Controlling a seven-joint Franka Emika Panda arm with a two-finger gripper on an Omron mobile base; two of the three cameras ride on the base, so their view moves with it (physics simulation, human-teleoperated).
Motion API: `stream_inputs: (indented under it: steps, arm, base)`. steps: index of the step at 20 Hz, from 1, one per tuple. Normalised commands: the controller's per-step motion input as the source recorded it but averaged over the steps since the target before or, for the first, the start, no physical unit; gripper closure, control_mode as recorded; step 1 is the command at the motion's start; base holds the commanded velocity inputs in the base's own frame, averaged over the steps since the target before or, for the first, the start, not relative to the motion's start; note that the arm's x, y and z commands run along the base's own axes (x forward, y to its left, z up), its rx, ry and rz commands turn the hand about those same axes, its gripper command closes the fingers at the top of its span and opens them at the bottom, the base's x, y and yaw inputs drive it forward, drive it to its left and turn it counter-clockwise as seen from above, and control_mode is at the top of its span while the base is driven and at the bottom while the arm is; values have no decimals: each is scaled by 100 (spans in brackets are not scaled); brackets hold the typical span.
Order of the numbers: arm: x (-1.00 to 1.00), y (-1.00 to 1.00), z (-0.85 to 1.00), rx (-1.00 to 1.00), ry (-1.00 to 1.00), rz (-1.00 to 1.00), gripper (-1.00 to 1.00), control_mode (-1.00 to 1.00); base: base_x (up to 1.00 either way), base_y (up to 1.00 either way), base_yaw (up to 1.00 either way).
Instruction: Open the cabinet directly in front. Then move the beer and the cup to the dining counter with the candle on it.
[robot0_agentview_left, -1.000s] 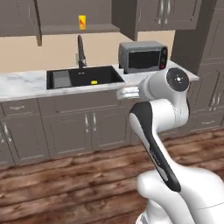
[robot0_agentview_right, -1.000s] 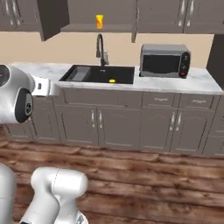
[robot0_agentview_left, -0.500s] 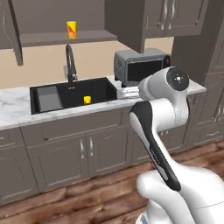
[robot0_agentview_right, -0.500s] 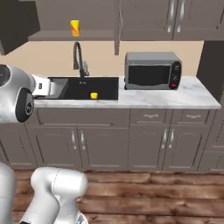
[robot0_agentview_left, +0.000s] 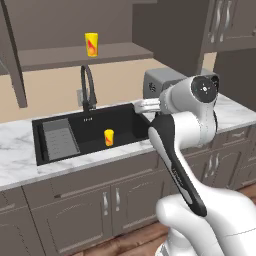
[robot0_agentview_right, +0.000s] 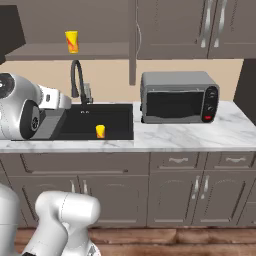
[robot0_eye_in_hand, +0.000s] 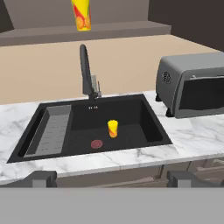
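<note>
Cup (robot0_agentview_left: 91, 44) on open cabinet shelf (robot0_agentview_left: 75, 56); microwave (robot0_agentview_right: 179, 97) on marble counter (robot0_agentview_right: 190, 137).

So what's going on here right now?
Nothing is being handled at the moment. The gripper is open and empty, facing the black sink from in front of the marble counter. The cabinet above the sink stands open, with the cup on its shelf. A small yellow object sits in the sink basin, and a microwave stands to the right of the sink.
</note>
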Motion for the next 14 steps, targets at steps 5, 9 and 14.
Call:
stream_inputs:
  steps: [5, 9, 14]
  arm:
    - [0, 0, 0, 0, 0, 0, -100, 100]
    - [0, 0, 0, 0, 0, 0, -100, 100]
    - [0, 0, 0, 0, 0, 0, -100, 100]
  base:
    - [55, 37, 0]
    - [44, 17, 8]
    - [39, 27, 15]
